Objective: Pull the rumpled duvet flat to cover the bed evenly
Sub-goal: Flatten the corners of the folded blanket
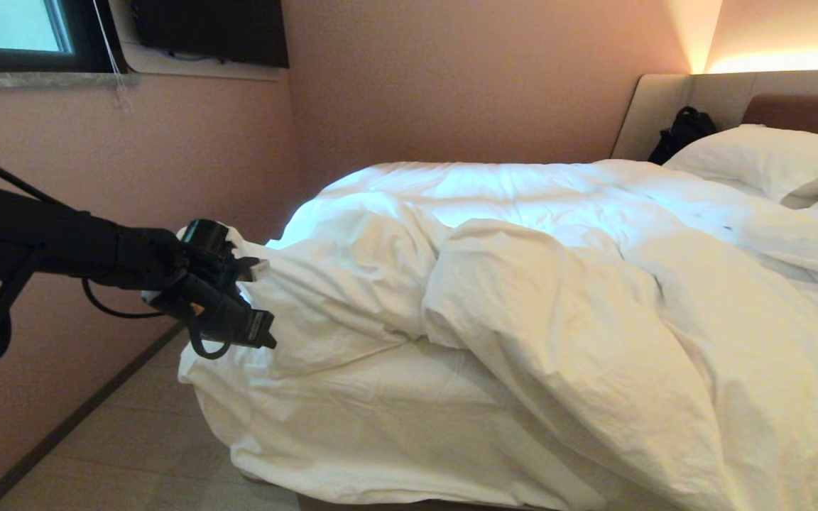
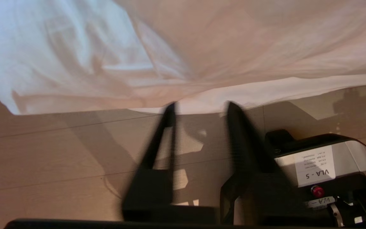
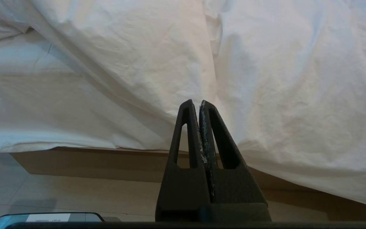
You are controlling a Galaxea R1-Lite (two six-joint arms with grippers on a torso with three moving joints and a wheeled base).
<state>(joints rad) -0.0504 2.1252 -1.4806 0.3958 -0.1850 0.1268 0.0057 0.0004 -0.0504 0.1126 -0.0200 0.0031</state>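
A thick, puffy white duvet (image 1: 522,298) in a wrinkled cotton cover lies heaped over the wide low bed (image 3: 84,159), bunched into big folds near the foot end and spilling down over the bed's edge towards the pale tiled floor (image 1: 139,454). Farther up the duvet, by the brown padded headboard (image 1: 803,113) in its beige panel, sit plump white pillows (image 1: 771,160), and a black bag (image 1: 686,131) leans in the corner beside them.

The left claw (image 1: 256,301), black and carried on a black arm reaching in from the wall side, sits at the duvet's overhanging corner, just at the cloth. From its own wrist camera the two fingers (image 2: 165,127) stand spread apart with floor showing between them, and their tips reach the duvet's hem (image 2: 265,92) without pinching it. The robot's own base (image 2: 329,165), grey with a white label, stands on the floor beneath that claw.

The right claw (image 3: 195,105) hangs low in front of the duvet's draped side, its fingers pressed together on nothing, with the tan wooden bed base showing under the cloth.
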